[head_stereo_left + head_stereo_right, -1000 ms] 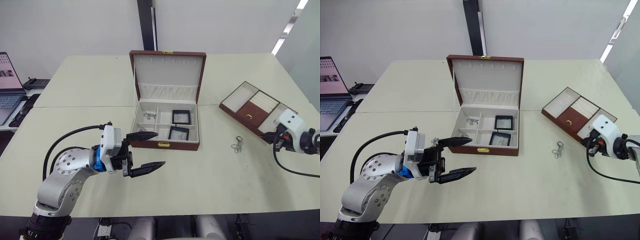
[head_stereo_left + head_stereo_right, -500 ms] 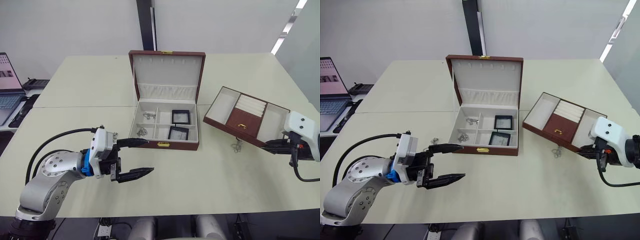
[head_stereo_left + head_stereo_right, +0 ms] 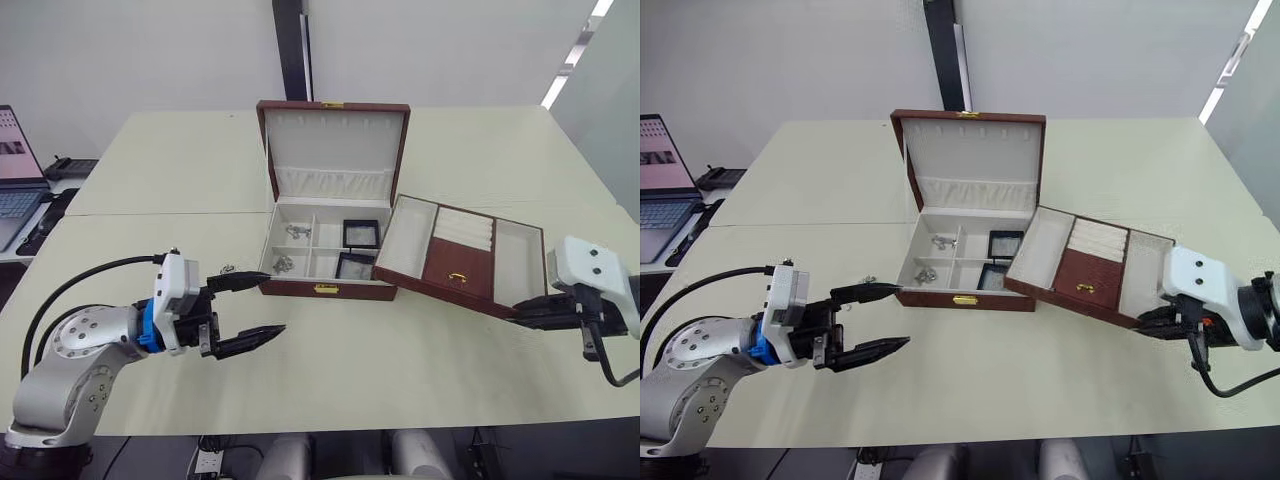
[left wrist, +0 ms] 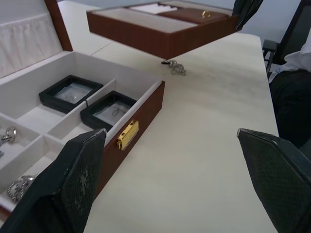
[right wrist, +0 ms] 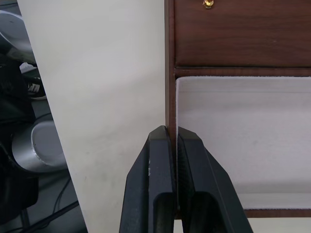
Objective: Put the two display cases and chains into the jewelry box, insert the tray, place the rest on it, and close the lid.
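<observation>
At the box's four o'clock corner, the tray (image 3: pixel 462 259) is hanging tilted in the air, its near wall pinched between the right gripper's (image 5: pixel 173 145) fingers. To seat it well, I would judge it needs levelling and squaring over the jewelry box (image 3: pixel 330 262) before lowering. Both display cases (image 4: pixel 73 92) are lying inside. The left gripper (image 3: pixel 244 312) is hovering spread at eight o'clock.

Both eye views look down from the head across the surface (image 3: pixel 400 360); wrist views sit close, sharing the tray (image 4: pixel 160 34).
</observation>
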